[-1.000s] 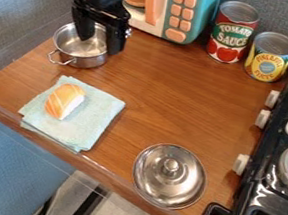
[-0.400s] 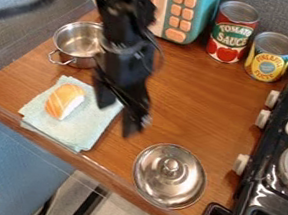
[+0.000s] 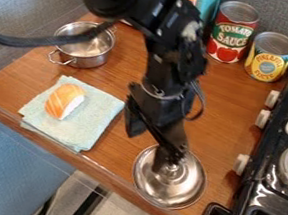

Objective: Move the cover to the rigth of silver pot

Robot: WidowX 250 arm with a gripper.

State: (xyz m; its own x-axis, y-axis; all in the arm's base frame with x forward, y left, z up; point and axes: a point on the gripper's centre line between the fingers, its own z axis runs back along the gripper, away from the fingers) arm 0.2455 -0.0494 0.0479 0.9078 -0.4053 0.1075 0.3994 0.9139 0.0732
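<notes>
My gripper [image 3: 147, 144] hangs over the front part of the counter with its two fingers spread apart, so it is open. One finger overlaps the upper left of the silver cover [image 3: 179, 189] near its knob; whether they touch I cannot tell. The other finger is farther left, over bare wood between the cloth and the cover. The cover lies knob up close to the counter's front edge. At the upper left stands the silver pot [image 3: 85, 62], uncovered, with the arm's cable passing in front of its rim.
An orange and white sushi toy [image 3: 64, 101] rests on a folded light blue cloth [image 3: 98, 118] left of my gripper. Two cans, one red [image 3: 230, 36] and one yellow [image 3: 269, 59], stand at the back. A black stove [image 3: 270, 167] borders the right side.
The arm has swung from above the pot toward the front right, and the gripper now hangs at the cover. Pot, cover, cloth and sushi toy have kept their places.
</notes>
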